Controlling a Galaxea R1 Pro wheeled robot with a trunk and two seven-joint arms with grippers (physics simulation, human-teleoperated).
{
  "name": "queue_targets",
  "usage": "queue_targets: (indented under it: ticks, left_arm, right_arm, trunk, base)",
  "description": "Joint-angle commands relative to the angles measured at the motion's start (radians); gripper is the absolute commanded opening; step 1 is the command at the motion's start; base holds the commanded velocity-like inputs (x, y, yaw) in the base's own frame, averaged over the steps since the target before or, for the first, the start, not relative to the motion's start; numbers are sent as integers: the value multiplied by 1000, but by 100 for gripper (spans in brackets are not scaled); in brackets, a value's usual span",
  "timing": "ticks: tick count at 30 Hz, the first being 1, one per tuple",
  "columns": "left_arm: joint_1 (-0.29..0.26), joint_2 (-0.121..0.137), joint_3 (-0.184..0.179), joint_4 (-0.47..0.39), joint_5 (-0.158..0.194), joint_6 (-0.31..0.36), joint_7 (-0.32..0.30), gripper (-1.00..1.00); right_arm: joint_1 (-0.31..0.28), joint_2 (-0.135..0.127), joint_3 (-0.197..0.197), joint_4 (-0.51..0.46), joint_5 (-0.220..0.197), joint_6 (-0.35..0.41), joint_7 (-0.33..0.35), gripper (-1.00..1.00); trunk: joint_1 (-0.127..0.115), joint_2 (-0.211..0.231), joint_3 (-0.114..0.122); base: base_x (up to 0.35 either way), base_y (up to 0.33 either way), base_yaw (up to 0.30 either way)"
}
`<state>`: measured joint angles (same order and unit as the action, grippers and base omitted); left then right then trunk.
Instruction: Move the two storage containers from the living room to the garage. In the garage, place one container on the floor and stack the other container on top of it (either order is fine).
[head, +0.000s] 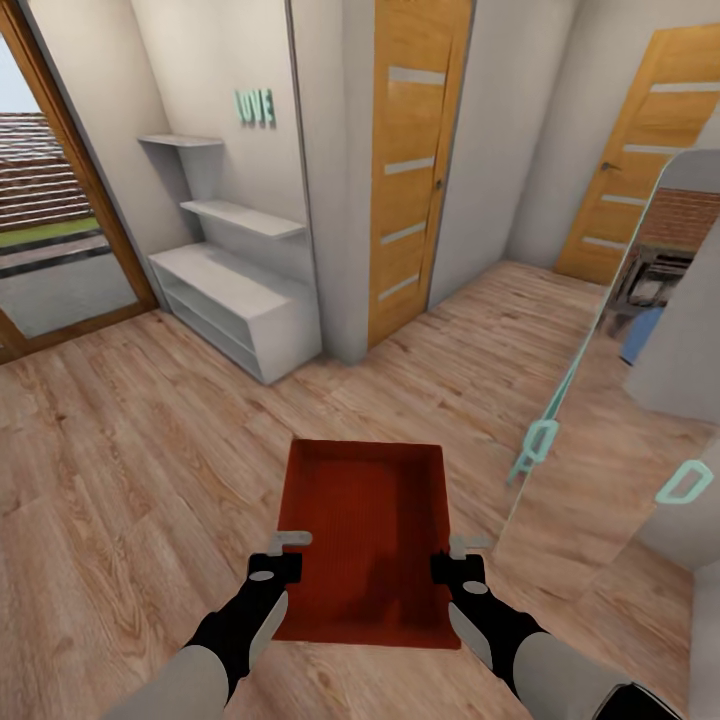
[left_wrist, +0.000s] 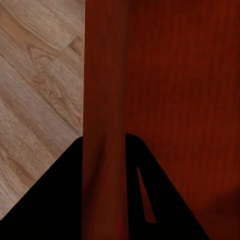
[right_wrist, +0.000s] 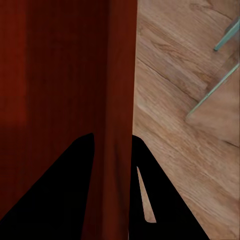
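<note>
One orange-red storage container (head: 365, 535), an open shallow tray, is held level in front of me above the light wood-plank floor (head: 140, 450). My left gripper (head: 283, 553) is shut on its left wall and my right gripper (head: 460, 558) is shut on its right wall. In the left wrist view the container's wall (left_wrist: 102, 125) runs between the two dark fingers (left_wrist: 55, 200). The right wrist view shows the opposite wall (right_wrist: 117, 100) clamped the same way between its fingers (right_wrist: 65, 190).
A white low shelf unit (head: 235, 300) stands against the wall ahead left, beside a wood-framed glass door (head: 60, 200). Two wooden doors (head: 415, 160) (head: 640, 150) lie ahead. A tilted mirror on teal legs (head: 600, 380) stands close on the right.
</note>
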<state>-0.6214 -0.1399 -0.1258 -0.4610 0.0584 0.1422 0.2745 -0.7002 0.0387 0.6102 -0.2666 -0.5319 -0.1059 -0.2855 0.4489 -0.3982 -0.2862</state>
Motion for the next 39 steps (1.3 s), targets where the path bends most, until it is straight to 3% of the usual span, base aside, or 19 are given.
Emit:
queue_targets:
  ticks: [1, 29, 39]
  left_arm:
    - [0, 2, -17, 4, 26, 59, 12, -100]
    - [0, 0, -17, 4, 26, 59, 12, -100]
    - [0, 0, -17, 4, 26, 59, 12, -100]
  right_arm:
    - [-2, -10, -17, -2, 12, -8, -14, -100]
    - [-2, -10, -17, -2, 12, -8, -14, -100]
    - [-2, -10, -17, -2, 12, -8, -14, -100]
  trunk:
    - [1, -2, -1]
    - [1, -2, 15]
    - [1, -2, 15]
  base:
    - [322, 0, 0]
    - [322, 0, -1]
    - [322, 0, -193]
